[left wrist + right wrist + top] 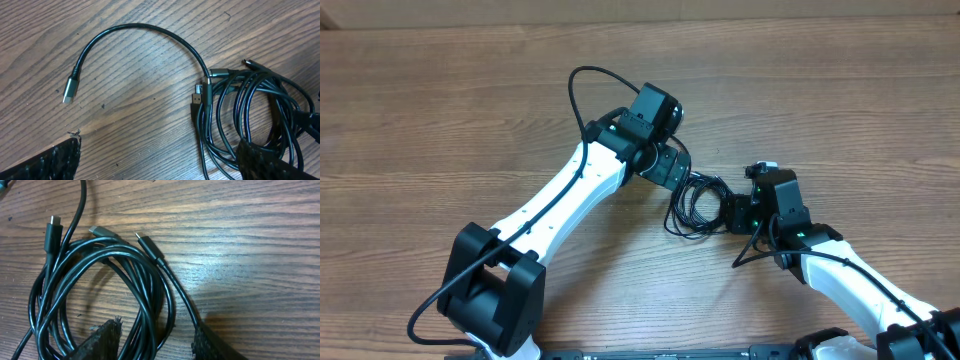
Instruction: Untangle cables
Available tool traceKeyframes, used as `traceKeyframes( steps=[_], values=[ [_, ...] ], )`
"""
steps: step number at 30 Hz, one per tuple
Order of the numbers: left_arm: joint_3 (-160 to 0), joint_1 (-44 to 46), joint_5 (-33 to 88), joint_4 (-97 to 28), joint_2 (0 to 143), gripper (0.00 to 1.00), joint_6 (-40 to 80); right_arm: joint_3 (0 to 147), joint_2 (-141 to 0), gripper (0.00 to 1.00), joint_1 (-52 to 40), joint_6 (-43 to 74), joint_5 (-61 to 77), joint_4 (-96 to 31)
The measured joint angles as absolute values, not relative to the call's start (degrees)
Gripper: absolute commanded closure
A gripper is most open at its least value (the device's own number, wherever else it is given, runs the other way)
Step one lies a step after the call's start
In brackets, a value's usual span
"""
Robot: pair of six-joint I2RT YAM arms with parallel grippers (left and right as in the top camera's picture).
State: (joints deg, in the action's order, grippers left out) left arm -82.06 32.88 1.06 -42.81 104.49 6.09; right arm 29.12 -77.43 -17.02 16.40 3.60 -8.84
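cables (695,203): black coiled bundle lying flat on desk (440,100), between the two arms, one silver-tipped end curving out alone | left jaws: spread wide, released, at bundle's edge | right jaws: partly apart, strands between them; cannot tell if grasping

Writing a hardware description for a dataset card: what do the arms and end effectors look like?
The left arm and right arm have white link shells, black joints and a black wire running along them. Green lights glow near the wrists. End effector fingers are black and rough-textured.
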Motion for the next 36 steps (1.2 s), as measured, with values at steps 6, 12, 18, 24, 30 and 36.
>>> traceKeyframes(
  steps=[6, 12, 18, 24, 30, 36],
  values=[
    [-82.1, 32.9, 1.1, -42.8, 104.5, 0.0, 6.1, 29.1, -77.4, 0.54, -17.0, 16.4, 3.6, -8.2],
    [-82.1, 32.9, 1.1, -42.8, 104.5, 0.0, 6.1, 29.1, -77.5, 0.55, -17.0, 16.4, 3.7, -8.1],
    [-82.1, 32.9, 1.1, -42.8, 104.5, 0.0, 6.1, 29.1, -80.2, 0.63, -17.0, 16.2, 4.7, -7.2],
    [-82.1, 32.9, 1.1, -42.8, 104.5, 0.0, 6.1, 29.1, -82.3, 0.72, -17.0, 16.2, 6.7, -6.5],
    [-82.1, 32.9, 1.1, -42.8, 104.5, 0.0, 6.1, 29.1, -82.3, 0.89, -17.0, 16.2, 7.2, -6.3],
    [-82.1, 32.9, 1.1, -42.8, 104.5, 0.01, 6.1, 29.1, -82.3, 0.96, -17.0, 16.2, 7.1, -5.7]
  ],
)
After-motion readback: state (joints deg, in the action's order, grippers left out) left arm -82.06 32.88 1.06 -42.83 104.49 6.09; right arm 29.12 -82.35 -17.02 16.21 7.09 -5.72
